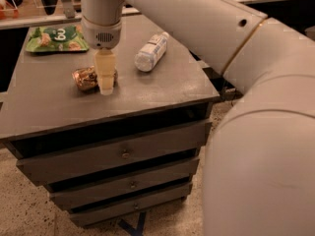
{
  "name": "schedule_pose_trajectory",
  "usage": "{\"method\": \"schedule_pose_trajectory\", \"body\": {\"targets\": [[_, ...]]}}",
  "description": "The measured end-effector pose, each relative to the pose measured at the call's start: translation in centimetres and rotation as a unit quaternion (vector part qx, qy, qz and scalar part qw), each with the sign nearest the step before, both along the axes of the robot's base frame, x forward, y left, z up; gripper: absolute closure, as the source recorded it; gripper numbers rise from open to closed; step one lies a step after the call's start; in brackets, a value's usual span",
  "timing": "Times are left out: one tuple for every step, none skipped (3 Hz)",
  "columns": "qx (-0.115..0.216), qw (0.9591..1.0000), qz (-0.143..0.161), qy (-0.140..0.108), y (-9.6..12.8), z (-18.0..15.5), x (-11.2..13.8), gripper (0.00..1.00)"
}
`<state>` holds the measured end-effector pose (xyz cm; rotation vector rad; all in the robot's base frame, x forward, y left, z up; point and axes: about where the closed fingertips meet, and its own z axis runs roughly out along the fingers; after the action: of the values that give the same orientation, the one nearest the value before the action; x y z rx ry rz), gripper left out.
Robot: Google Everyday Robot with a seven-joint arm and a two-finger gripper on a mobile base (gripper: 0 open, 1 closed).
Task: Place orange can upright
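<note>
Right now I am reaching straight down over the bench (162, 90), and my hand (105, 85) is hanging near one end of the orange can (84, 78). Whether its tip is on the top or above it I cannot tell. My hand is spread, not pinching the can, though from here it is showing as one pale column and hiding the near end of the can.

I judge I am coming in at that end because the can needs tipping up, and a hold near one end gives me a pivot.

The can is lying on its side, not upright. Its long axis is running flat along the bench, one end pointing in under my hand and the other pointing away from it. Which end carries the pull-tab I cannot make out.

A clear plastic bottle (149, 52) with a white label is also lying down, on the opposite side of my hand from the can and a little beyond it, well apart. A green snack bag (55, 37) is lying flat beyond the can, near the far corner, apart from my hand.

So the can is not yet stood up, and I am thinking the risk is it rolling away as I tip it.
</note>
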<state>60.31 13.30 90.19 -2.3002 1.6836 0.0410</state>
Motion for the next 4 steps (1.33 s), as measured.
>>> {"method": "schedule_pose_trajectory", "body": {"targets": [[-0.006, 0.9999, 0.012, 0.002, 3.2, -0.3, 0.6, 0.00], [0.010, 0.9992, 0.031, 0.024, 5.1, -1.3, 1.3, 0.00], [0.039, 0.9964, 0.060, 0.046, 6.0, -2.4, 1.5, 0.00], [0.058, 0.9936, 0.074, 0.062, 5.7, -3.8, 1.5, 0.00]]}}
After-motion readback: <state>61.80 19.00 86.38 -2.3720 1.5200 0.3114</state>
